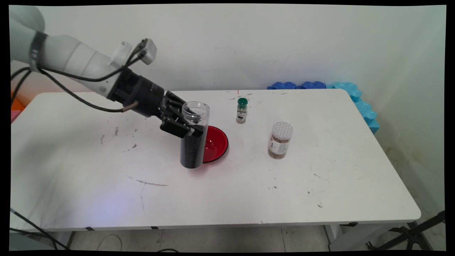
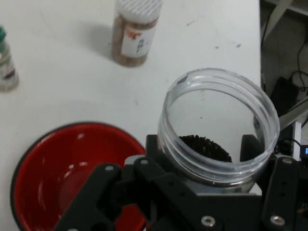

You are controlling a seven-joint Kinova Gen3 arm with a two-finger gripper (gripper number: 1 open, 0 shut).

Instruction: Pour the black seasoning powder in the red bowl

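A: How do the jaws (image 1: 185, 124) stand?

B: Closed on the clear open-topped jar (image 1: 193, 137), one finger on each side of its upper wall, just under the threaded neck. Dark grains fill its lower part, and it is held upright; I cannot tell whether its base touches the surface (image 1: 249, 185).

A: And around it?

B: The red bowl (image 1: 215, 144) sits right beside the jar, on the far side from the arm. Further off stands a small green-capped bottle (image 1: 241, 110), and well apart a white-lidded jar (image 1: 280, 140) of brown contents.

A: What would good handling need here?

B: I'd judge a firm, level hold. The mouth is uncovered, so any tilt should be slow, with the rim kept over the bowl.
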